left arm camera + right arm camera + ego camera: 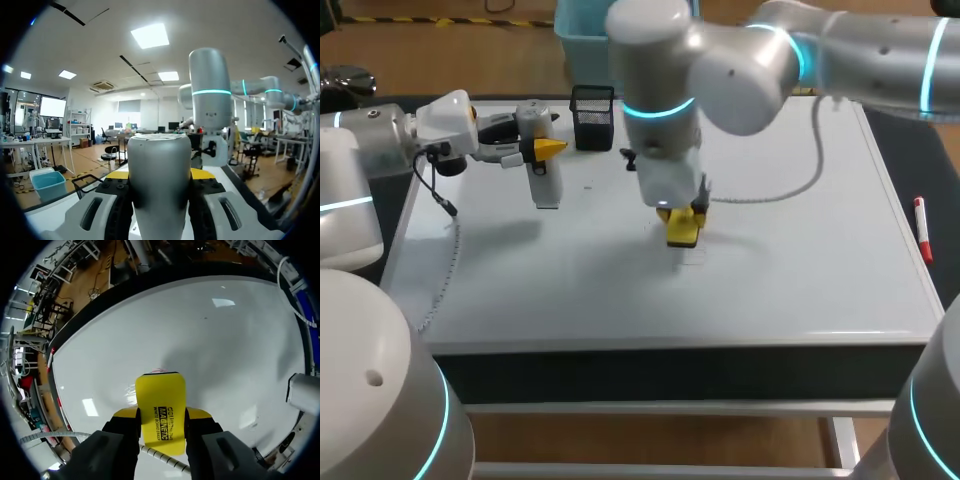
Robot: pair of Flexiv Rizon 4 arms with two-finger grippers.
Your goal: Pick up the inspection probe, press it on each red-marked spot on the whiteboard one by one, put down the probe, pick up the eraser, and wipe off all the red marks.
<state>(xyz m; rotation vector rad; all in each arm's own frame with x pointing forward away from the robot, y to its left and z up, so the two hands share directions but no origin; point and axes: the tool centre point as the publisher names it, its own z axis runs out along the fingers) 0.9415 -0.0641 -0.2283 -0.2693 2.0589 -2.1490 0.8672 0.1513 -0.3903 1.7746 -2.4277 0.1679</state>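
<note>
My left gripper (542, 150) is at the whiteboard's (800, 260) back left, shut on the grey inspection probe (547, 182). In the left wrist view the probe (160, 185) stands as a thick grey cylinder between the yellow-tipped fingers (202, 173). My right gripper (682, 222) points down at the middle of the board, shut on the yellow eraser (682, 235), which is held just above the surface. The right wrist view has the eraser (160, 407) clamped in the gripper (161, 415), with a faint reddish smear (159, 371) just ahead of it on the whiteboard (210, 340).
A black mesh holder (592, 117) stands at the back of the board, beside the probe. A red marker (921, 228) lies off the board's right edge. A white cable (790, 190) trails from my right arm across the board.
</note>
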